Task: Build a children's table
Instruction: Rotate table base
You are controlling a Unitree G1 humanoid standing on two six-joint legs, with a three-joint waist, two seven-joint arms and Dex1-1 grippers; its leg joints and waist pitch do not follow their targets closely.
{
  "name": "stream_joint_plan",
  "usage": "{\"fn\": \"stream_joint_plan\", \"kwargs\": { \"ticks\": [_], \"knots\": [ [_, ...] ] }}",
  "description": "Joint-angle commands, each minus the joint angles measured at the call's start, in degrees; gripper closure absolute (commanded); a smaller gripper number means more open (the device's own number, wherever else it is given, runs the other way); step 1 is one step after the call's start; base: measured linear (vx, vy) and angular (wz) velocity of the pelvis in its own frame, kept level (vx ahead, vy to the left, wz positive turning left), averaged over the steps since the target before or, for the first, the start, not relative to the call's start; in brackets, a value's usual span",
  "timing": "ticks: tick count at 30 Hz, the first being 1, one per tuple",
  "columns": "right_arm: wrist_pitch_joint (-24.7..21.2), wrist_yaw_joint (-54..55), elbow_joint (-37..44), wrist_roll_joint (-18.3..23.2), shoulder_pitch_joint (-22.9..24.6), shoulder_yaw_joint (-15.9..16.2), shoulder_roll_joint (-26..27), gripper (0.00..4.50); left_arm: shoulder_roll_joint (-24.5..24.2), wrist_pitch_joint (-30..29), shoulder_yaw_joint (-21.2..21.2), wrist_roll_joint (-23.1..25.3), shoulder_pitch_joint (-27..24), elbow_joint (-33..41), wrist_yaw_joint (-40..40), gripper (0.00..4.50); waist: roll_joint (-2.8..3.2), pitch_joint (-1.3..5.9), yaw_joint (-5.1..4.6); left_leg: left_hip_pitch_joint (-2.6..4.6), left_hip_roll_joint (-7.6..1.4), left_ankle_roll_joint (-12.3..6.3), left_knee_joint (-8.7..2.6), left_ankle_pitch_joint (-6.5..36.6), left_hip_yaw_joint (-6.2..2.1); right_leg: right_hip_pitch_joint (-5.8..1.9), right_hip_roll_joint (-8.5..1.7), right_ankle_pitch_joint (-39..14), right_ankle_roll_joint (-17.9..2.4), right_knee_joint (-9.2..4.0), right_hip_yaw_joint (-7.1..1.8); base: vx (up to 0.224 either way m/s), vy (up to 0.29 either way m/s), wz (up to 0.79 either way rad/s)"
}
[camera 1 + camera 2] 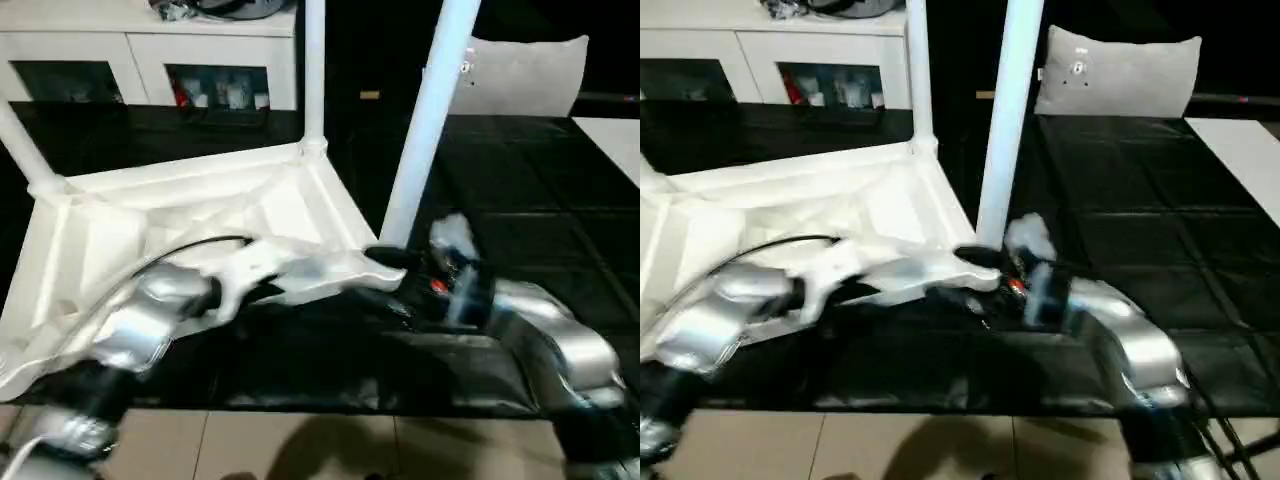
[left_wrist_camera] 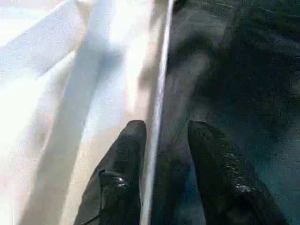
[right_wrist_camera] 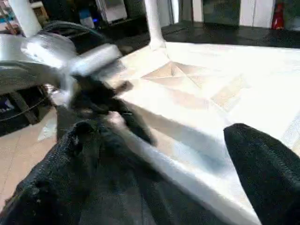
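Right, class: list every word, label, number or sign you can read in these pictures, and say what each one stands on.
No text can be read in any view.
Grey cushion: a small mark near its upper left, too small to read.
White cabinet: items behind its glass doors, any labels too blurred to read.
Tabletop and legs: plain white, no lettering visible.

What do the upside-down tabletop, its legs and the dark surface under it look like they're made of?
Tabletop: seemingly moulded white plastic, matte, judging by the raised ribs on its underside. Legs: smooth white tubes with a slight sheen, likely plastic too. Dark surface: black sheet with fold creases and a mild gloss, possibly vinyl or coated cloth.
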State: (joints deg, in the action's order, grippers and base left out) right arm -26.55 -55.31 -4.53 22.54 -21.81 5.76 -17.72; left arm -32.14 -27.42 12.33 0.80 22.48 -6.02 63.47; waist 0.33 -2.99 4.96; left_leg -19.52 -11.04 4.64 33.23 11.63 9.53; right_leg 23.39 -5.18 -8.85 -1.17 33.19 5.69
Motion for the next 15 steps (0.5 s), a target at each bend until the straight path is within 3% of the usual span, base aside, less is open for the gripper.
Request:
{"fn": "stream_joint_plan", "kwargs": {
  "ticks": [1, 3, 4, 6, 9, 15],
  "knots": [
    [1.1, 1.2, -3.0, -1.8, -2.3, 1.6, 1.1, 0.00, -2.6, -2.8, -2.1, -1.1, -1.1, 5.1, 1.5, 2.53, 1.03, 3.32, -0.19, -0.05, -1.97, -0.04, -4.42, 13.5, -0.47, -2.97, -3.02, -18.2, -10.8, -3.50, -2.85, 0.000, 0.000, 0.00],
    [1.8, 1.6, -6.6, -2.4, -4.8, 3.1, 3.5, 0.00, -5.3, -4.7, -3.4, -1.3, -3.0, 8.4, 1.7, 2.41, 1.13, 3.42, -0.20, 0.20, -2.02, 0.27, -4.38, 13.7, -0.44, -2.85, -3.14, -16.9, -11.6, -3.20, -2.95, 0.000, 0.000, 0.00],
    [2.1, 2.0, -8.2, -2.7, -5.8, 3.5, 4.5, 0.00, -6.2, -5.3, -3.8, -1.2, -3.7, 9.4, 1.4, 2.35, 0.82, 3.30, -0.44, -0.11, -1.89, 0.22, -4.48, 13.9, -0.48, -3.03, -2.99, -16.9, -11.5, -3.16, -2.94, 0.000, 0.000, 0.00],
    [3.1, 3.3, -11.0, -4.1, -7.3, 4.3, 5.8, 0.00, -7.4, -6.3, -4.2, -1.0, -4.5, 10.7, 1.0, 2.25, 1.20, 3.35, -0.30, 0.20, -1.93, 0.47, -4.43, 13.7, -0.44, -2.84, -3.05, -17.0, -11.5, -3.21, -2.99, 0.000, 0.000, 0.00],
    [6.7, 8.6, -16.8, -7.4, -10.1, 4.4, 9.0, 0.00, -8.7, -7.9, -4.7, -0.5, -5.9, 13.2, 0.0, 2.25, 1.11, 3.47, -0.32, 0.13, -1.85, 1.16, -4.43, 12.3, -0.42, -2.96, -2.99, -14.0, -12.2, -2.62, -3.10, 0.000, 0.000, 0.00],
    [11.9, 24.3, -29.1, -8.4, -15.0, -1.5, 15.5, 0.00, -8.8, -9.7, -3.4, -0.2, -7.6, 16.7, -2.7, 2.25, 1.35, 3.39, -0.62, 0.41, -1.66, 2.20, -4.50, 13.9, -0.35, -2.81, -2.90, -15.5, -11.5, -2.78, -3.23, 0.000, 0.000, 0.00]
  ]
}}
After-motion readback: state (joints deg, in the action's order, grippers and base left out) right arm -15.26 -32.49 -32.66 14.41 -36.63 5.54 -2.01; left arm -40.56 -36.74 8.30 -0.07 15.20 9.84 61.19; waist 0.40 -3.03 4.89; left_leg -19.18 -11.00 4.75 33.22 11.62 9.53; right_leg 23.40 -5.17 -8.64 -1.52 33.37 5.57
